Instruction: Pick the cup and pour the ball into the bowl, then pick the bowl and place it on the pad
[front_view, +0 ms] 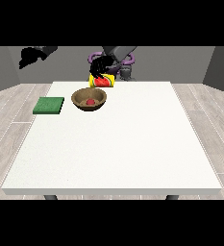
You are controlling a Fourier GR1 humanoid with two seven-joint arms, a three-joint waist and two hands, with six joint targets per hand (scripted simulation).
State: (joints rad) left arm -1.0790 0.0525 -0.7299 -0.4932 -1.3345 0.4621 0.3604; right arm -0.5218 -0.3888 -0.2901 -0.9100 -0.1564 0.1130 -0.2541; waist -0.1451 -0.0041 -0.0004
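Yellow cup [103, 80] tipped over the wooden bowl [89, 99], held by the hand at the view's right [102, 66] — red ball [91, 102] already inside. I'd right it gently, set it aside. Other hand [29, 57] — raised, empty; green pad [49, 105] waits.

bowl [89, 99]: wood, smooth | pad [49, 105]: matt green | table [118, 144]: matt white

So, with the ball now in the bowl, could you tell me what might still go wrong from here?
1. The hand holds the tilted cup just behind the bowl; lowering it could knock the rim.
2. The ball may roll out if the bowl tips on its way to the pad.
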